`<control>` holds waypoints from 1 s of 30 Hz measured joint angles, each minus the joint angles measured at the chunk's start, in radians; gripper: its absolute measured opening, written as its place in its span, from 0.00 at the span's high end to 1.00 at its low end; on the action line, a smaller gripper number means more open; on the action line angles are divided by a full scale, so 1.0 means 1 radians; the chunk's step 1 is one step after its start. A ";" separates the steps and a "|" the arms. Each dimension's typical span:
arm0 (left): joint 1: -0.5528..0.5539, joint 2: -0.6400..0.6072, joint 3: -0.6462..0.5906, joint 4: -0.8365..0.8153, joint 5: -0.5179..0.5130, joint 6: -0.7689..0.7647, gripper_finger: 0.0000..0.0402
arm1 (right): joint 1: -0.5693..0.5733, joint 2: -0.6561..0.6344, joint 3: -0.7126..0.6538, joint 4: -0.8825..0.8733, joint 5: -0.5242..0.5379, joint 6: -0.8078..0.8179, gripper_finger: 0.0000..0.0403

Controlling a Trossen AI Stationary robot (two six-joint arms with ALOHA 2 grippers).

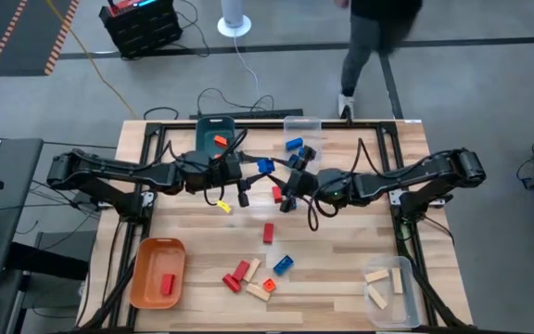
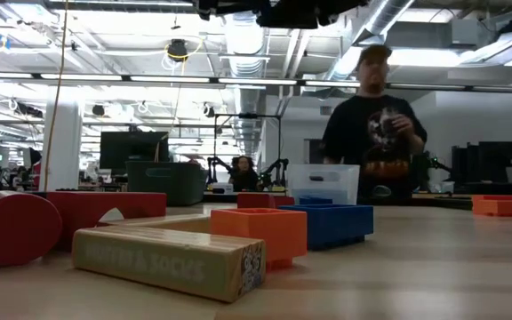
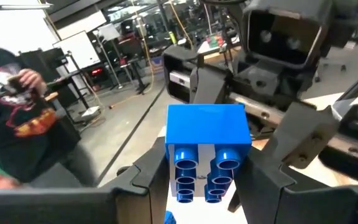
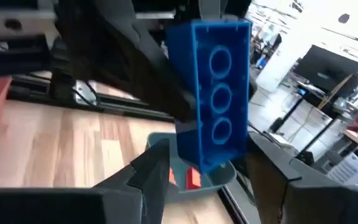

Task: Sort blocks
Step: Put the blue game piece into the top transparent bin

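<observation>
Nearest, loose blocks [image 1: 251, 275] in red, blue and wood lie on the tabletop [image 1: 341, 260] between an orange bin [image 1: 144, 278] holding a red one and a clear bin [image 1: 389, 295] holding wooden ones. Above mid-table, the left gripper [image 3: 205, 180] has its fingers clamped on a blue block [image 3: 207, 148], and the right gripper [image 4: 207, 169] meets it there, its fingers set either side of the same block without clearly touching it. Farther back sits a teal bin [image 1: 213, 131] with an orange block inside, and a person [image 2: 372, 133] stands beyond the table.
</observation>
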 joint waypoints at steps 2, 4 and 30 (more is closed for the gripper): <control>0.000 0.000 0.000 0.000 0.014 0.001 0.65 | 0.000 0.000 0.000 0.005 -0.009 0.000 0.52; 0.000 0.000 0.000 0.000 0.018 0.000 0.65 | 0.000 0.000 0.000 0.011 -0.013 -0.002 0.52; 0.000 -0.002 0.002 -0.050 0.005 0.004 0.49 | 0.002 0.000 0.000 0.013 -0.030 -0.004 0.82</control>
